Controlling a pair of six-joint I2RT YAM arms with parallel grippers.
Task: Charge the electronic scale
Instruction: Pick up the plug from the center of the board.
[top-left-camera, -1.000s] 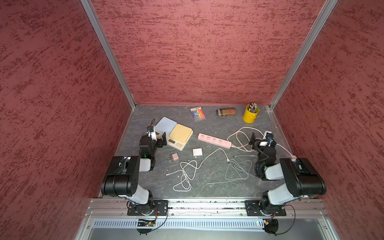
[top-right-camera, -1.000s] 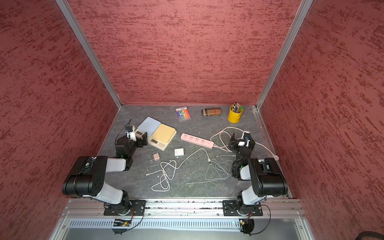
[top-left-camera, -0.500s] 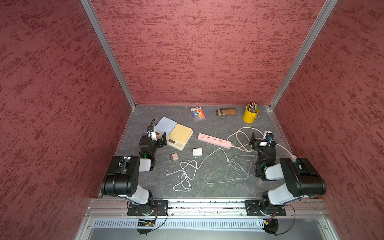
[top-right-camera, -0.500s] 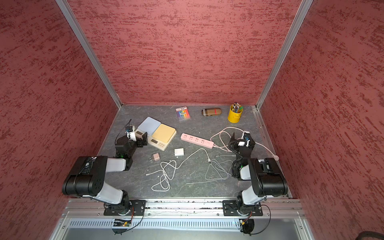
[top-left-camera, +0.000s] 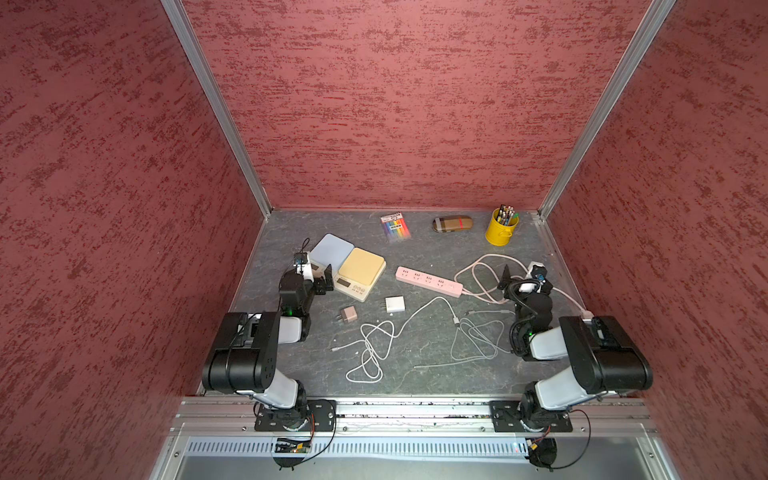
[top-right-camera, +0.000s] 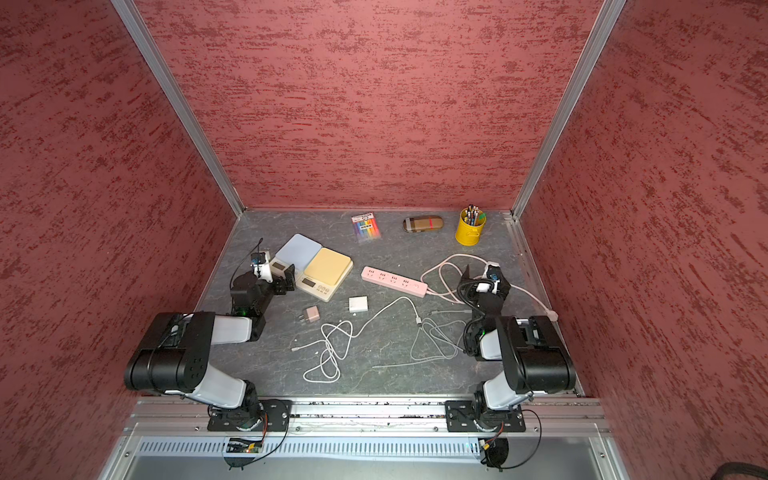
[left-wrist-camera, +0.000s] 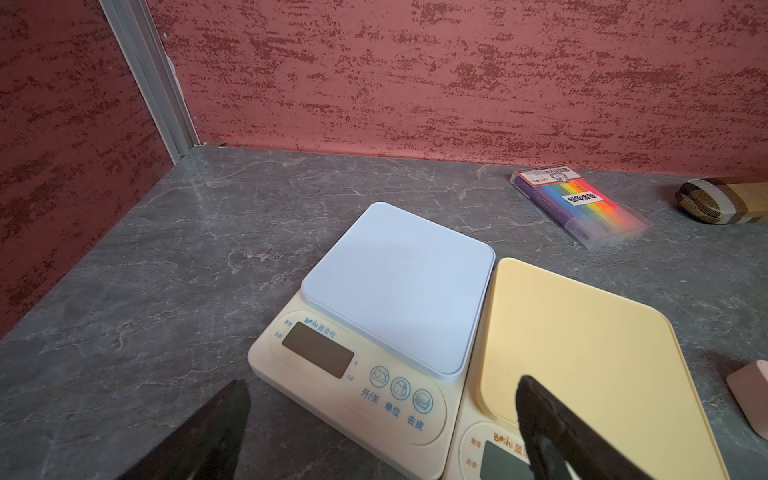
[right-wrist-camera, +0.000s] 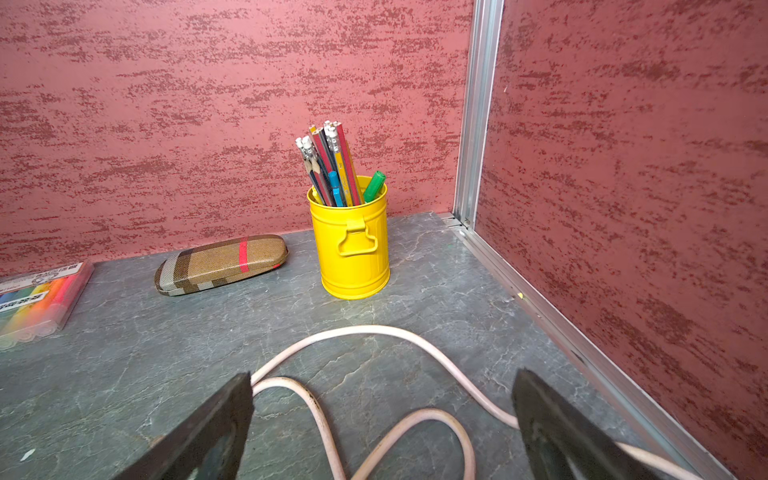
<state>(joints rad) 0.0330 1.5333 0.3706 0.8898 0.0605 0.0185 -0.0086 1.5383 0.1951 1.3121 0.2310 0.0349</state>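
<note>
Seemingly nothing begun: left gripper (left-wrist-camera: 382, 384) and right gripper (right-wrist-camera: 382, 382), flanking the power strip (top-left-camera: 428, 281), stood spread, empty; next move likely needed a cable (top-left-camera: 376, 340) grasped

Grey marbled tabletop (top-left-camera: 436, 253). Landmark: pink power strip (top-left-camera: 428, 281), mid-table, its pink cord (top-left-camera: 482, 266) looping to right.
Left of strip: yellow-topped scale (top-left-camera: 360, 270); blue-topped scale (top-left-camera: 331, 249) just beside it, further left.
Near side of strip: white charger (top-left-camera: 395, 304), pink charger (top-left-camera: 349, 314), tangled white cable (top-left-camera: 376, 353), second pale cable (top-left-camera: 473, 343).
Behind strip, by back wall: marker pack (top-left-camera: 395, 225), glasses case (top-left-camera: 452, 223), yellow pencil tin (top-left-camera: 501, 230).
</note>
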